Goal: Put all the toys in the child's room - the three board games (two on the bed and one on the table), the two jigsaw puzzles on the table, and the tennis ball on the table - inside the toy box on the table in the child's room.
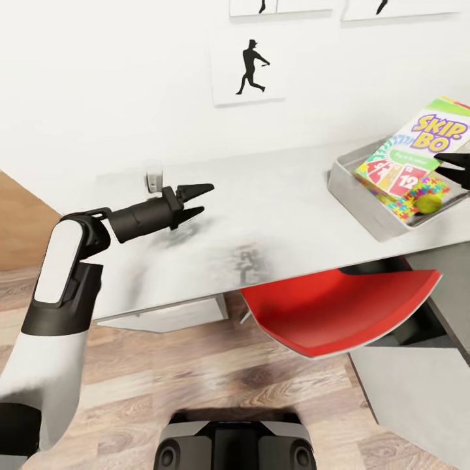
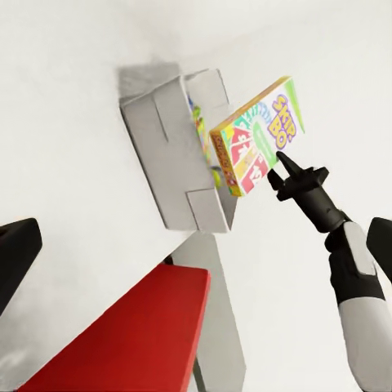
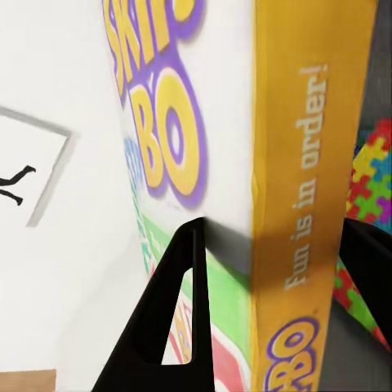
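Head view puts my right gripper (image 1: 457,171) at 3 o'clock, clamped on the Skip-Bo box (image 1: 418,151) tilted over the toy box (image 1: 365,202). I'd level it before letting go. Left gripper (image 1: 194,201) hangs wide open, empty.

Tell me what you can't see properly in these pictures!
- Right gripper: the head view's right edge cuts most of it off; only a dark tip shows there.
- Skip-Bo box: too close in the right wrist view, so its lettering runs off the edges.
- Jigsaw puzzle: mostly covered by the Skip-Bo box inside the toy box.
- Tennis ball: partly tucked under the box's edge.
- Small object behind the left gripper: too blurred to name.
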{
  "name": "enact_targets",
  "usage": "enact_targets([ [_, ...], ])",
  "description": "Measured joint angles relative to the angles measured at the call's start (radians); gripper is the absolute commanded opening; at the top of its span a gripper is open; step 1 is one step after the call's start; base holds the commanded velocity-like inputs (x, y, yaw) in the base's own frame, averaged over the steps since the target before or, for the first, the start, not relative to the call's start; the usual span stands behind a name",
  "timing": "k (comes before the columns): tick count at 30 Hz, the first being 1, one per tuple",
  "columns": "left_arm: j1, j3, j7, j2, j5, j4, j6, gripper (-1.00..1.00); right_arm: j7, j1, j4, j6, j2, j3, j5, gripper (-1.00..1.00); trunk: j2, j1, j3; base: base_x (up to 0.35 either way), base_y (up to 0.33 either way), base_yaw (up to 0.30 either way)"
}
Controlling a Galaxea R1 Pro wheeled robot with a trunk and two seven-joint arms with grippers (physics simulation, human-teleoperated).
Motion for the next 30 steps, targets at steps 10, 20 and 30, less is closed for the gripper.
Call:
enact_targets([
  [10,-0.081,0.084,0.300,-0.008,0.230,0.000,-0.002,1.00,-0.183,-0.113,0.156,0.000,0.007,0.004,0.004,-1.00,0.000,0.000,0.008,0.000,0.000,-0.179],
  [20,-0.081,0.105,0.520,0.011,0.330,0.001,-0.025,1.00,-0.261,-0.215,0.215,0.001,0.018,0.004,-0.003,-1.00,0.000,0.000,0.015,0.000,0.000,-0.136],
  [30,-0.062,0.107,0.575,0.099,0.346,-0.001,-0.036,1.00,-0.321,-0.265,0.262,0.001,0.085,0.001,-0.012,-1.00,0.000,0.000,0.018,0.000,0.000,-0.053],
])
